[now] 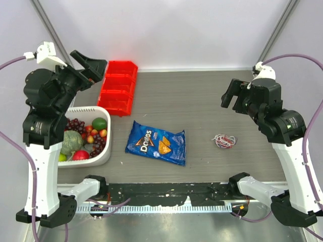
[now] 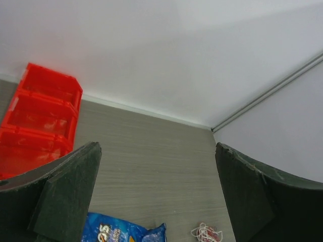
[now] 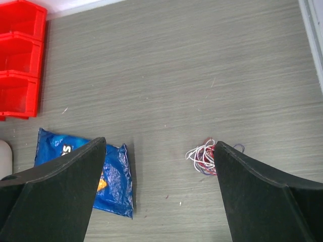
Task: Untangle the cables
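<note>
You're at approach: left gripper (image 1: 92, 64) & right gripper (image 1: 233, 96) both wide open, empty; next, I'd drop the right onto the cables (image 1: 223, 140), pinch one loop.

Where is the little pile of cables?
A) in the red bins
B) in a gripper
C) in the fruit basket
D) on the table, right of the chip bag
D: the cables lie on the table, right of the chip bag.
</note>
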You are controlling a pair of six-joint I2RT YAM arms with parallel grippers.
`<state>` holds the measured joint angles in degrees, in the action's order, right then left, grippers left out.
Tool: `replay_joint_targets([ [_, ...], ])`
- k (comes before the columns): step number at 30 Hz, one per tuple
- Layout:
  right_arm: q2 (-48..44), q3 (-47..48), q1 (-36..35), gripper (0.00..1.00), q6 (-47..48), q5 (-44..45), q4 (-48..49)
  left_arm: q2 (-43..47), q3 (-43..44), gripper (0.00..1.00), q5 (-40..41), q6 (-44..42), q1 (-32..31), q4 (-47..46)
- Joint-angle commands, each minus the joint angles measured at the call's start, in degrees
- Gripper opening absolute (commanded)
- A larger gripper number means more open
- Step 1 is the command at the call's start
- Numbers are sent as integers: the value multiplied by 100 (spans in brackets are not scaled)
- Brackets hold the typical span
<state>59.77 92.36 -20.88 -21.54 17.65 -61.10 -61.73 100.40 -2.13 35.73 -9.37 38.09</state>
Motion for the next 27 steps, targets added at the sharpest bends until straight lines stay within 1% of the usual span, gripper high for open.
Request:
replay_joint_targets([
  [1, -280, -489, -21, 92, -263, -173, 238, -120, -440, 100, -147, 601, 22, -151],
  [3, -351, -841, -30, 92, -376, -157, 344, -84, -862, 100, -182, 908, 14, -397],
  [5, -204, -1158, -21, 92, -613, -113, 222, -224, -1022, 100, -279, 1015, 14, -382],
  [9, 183, -1843, -3, 92, -1080, -60, 168, -865, -593, 99, -384, 902, -21, 426],
  [11, 307, -2256, 67, 92, -1273, -112, 405, -1042, -521, 100, -358, 796, -144, 533],
  [13, 403, -2608, 321, 92, -1414, -279, 678, -1104, -548, 100, -245, 752, -311, 524],
  [14, 439, -2809, 661, 93, -1501, -393, 800, -1156, -530, 100, -253, 752, -346, 594],
  [15, 535, -2915, 856, 93, -1528, -742, 854, -1191, -513, 100, -227, 734, -390, 682],
  [16, 571, -3099, 1345, 93, -1555, -1154, 959, -1209, -547, 100, -165, 691, -451, 735],
  [18, 694, -3450, 2006, 92, -1546, -1499, 1108, -1122, -653, 100, 132, 454, -723, 788],
  [19, 720, -3583, 2262, 92, -1520, -1510, 1170, -1026, -749, 100, 404, 253, -959, 745],
  [20, 755, -3628, 2430, 92, -1442, -1406, 1197, -894, -898, 100, 563, 68, -1162, 683],
  [22, 817, -3698, 2536, 92, -1406, -1160, 1188, -631, -1136, 100, 836, -179, -1514, 656],
  [24, 861, -3777, 2659, 91, -1388, -1219, 1135, -411, -1347, 100, 811, -442, -1900, 595],
  [25, 861, -3891, 2721, 91, -1414, -1316, 1188, -296, -1487, 100, 663, -574, -2111, 534],
  [27, 826, -4058, 2748, 86, -1502, -1650, 1337, -85, -1681, 100, 434, -768, -2446, 524],
])
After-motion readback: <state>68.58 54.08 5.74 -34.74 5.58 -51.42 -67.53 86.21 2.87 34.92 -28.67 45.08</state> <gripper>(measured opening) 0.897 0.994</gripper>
